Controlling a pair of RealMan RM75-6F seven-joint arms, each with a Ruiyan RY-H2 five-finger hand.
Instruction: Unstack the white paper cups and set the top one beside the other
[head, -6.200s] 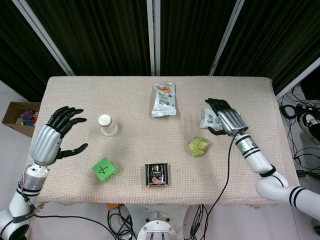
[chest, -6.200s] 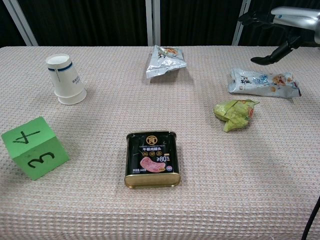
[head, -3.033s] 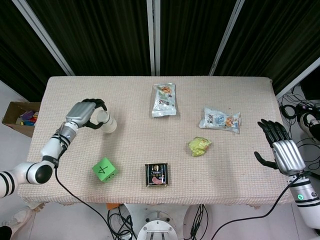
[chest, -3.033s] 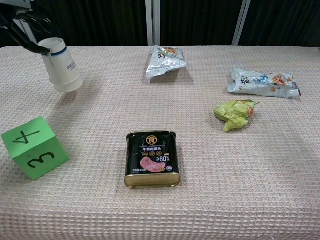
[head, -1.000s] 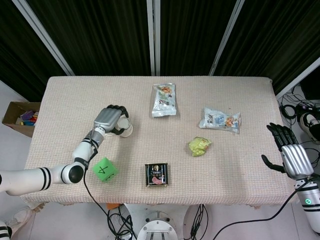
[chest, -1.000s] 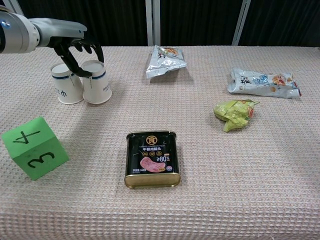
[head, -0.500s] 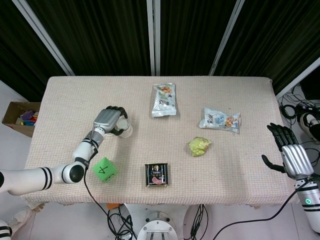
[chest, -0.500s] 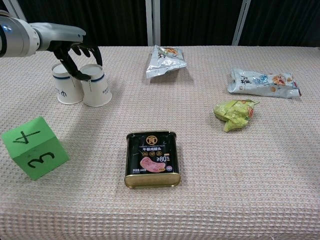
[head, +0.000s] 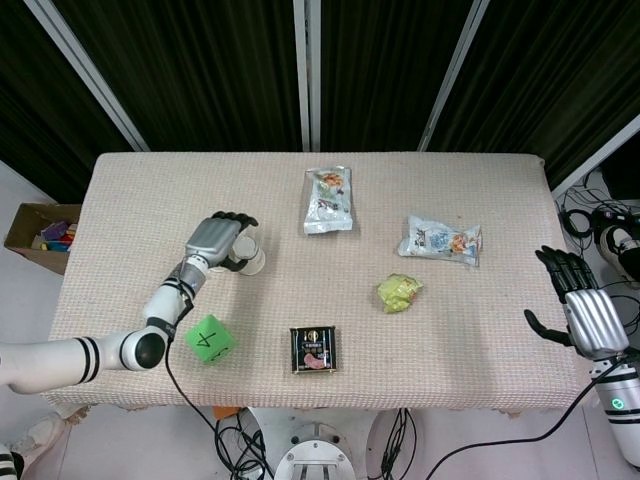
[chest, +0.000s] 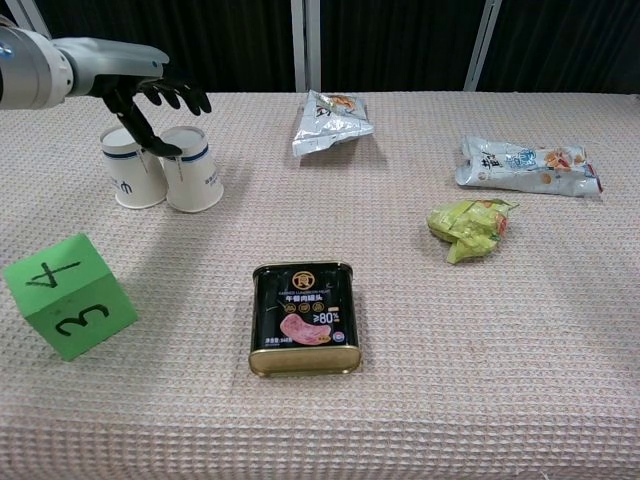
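Since a moment ago the left hand (chest: 150, 100) has spread its fingers, apparently releasing the right-hand white paper cup (chest: 192, 170), now standing beside the other white paper cup (chest: 130, 170); only withdrawal remains.

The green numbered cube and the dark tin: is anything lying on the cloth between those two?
No. In the chest view, only bare tablecloth separates the green cube from the tin; the head view shows the same.

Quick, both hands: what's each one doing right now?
Left hand: fingers spread above the two paper cups, seemingly gripping neither.
Right hand: open, empty, off the table's right edge.
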